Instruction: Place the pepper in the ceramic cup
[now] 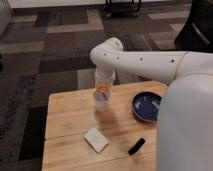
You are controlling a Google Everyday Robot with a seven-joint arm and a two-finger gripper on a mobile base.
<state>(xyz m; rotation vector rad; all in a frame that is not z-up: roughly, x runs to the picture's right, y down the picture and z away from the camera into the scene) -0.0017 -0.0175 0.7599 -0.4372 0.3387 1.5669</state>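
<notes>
On the wooden table (67, 117) stands the small white ceramic cup (101, 104), left of the blue bowl. My gripper (102, 93) points straight down from the white arm, right above the cup's mouth. It is shut on the small orange-red pepper (103, 89), which hangs at the cup's rim. The gripper hides the cup's inside and the lower end of the pepper.
A wide dark-blue bowl (146, 106) sits to the right of the cup. A flat white packet (96, 139) and a black bar-shaped object (136, 146) lie near the table's front edge. Patterned carpet surrounds the table, and my own white body fills the right side.
</notes>
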